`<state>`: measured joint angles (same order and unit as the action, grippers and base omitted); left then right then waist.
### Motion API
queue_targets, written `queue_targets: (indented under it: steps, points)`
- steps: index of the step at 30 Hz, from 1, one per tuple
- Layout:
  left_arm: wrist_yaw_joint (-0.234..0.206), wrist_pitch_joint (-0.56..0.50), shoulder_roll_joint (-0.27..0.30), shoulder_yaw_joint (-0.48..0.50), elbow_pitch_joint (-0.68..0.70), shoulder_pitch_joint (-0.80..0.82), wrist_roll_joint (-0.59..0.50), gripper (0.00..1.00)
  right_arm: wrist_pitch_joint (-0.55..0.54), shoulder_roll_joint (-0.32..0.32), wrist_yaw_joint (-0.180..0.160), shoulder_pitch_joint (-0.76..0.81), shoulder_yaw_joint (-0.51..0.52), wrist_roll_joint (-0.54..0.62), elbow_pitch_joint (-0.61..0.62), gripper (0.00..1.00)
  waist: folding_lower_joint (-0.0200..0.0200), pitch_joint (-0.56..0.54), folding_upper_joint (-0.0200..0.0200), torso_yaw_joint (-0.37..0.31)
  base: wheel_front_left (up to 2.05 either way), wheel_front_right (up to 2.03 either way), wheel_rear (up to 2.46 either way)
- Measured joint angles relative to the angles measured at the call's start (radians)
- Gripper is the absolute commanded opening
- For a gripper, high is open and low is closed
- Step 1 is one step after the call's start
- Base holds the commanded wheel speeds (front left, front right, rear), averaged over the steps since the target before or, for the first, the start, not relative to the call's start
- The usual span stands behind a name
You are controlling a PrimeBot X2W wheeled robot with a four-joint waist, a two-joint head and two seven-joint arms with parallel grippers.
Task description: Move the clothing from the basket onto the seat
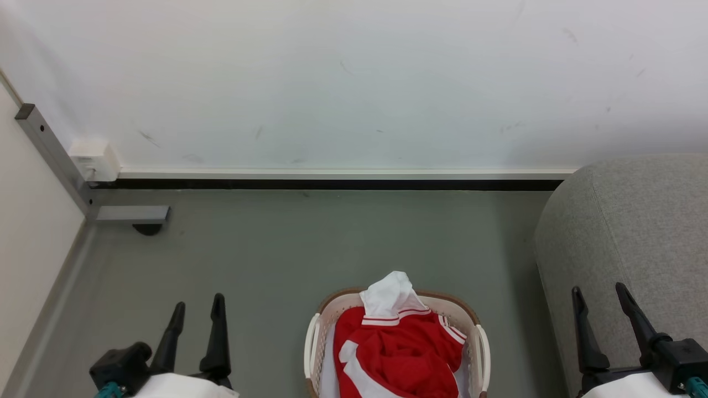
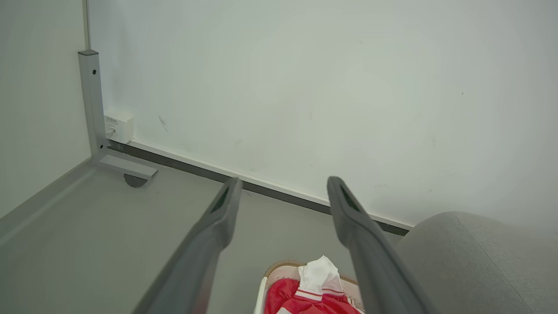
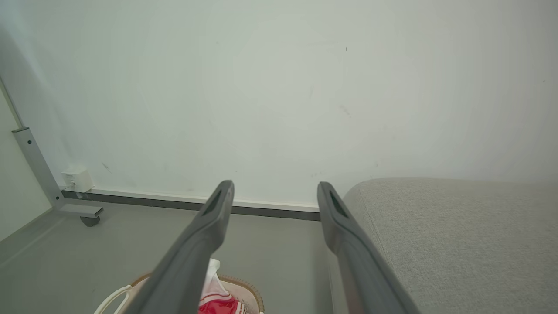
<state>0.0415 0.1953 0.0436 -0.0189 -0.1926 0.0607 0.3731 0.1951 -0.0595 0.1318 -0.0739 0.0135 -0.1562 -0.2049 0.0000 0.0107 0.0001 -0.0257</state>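
The cream basket with a brown rim stands on the floor at the bottom centre of the head view, heaped with red and white clothing. The grey seat rises just right of it. My left gripper hovers open over bare floor left of the basket. My right gripper is open in front of the seat's near side. The left wrist view shows the clothing low between my left gripper fingers, and the seat. In the right wrist view my right gripper is open to the right of the basket, beside the seat.
A white wall with a dark skirting strip runs behind the floor. A grey metal post on a castor foot and a small white socket box stand at the left corner. Grey floor lies between basket and wall.
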Motion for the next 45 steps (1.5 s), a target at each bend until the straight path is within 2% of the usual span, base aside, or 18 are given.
queue_targets:
  steps: [30,45]
  points:
    - [-0.001,0.059,0.002,0.002,-0.027,-0.010,-0.228,1.00,0.059,0.007,0.000,0.001,0.021,0.220,-0.017,1.00,0.0000,0.002,0.0000,-0.012,0.00,0.00,0.00]
    - [0.003,0.069,0.003,0.009,-0.034,-0.008,-0.251,1.00,0.069,0.009,0.000,-0.002,0.028,0.244,-0.021,1.00,0.0000,0.013,0.0000,-0.019,0.00,0.00,0.00]
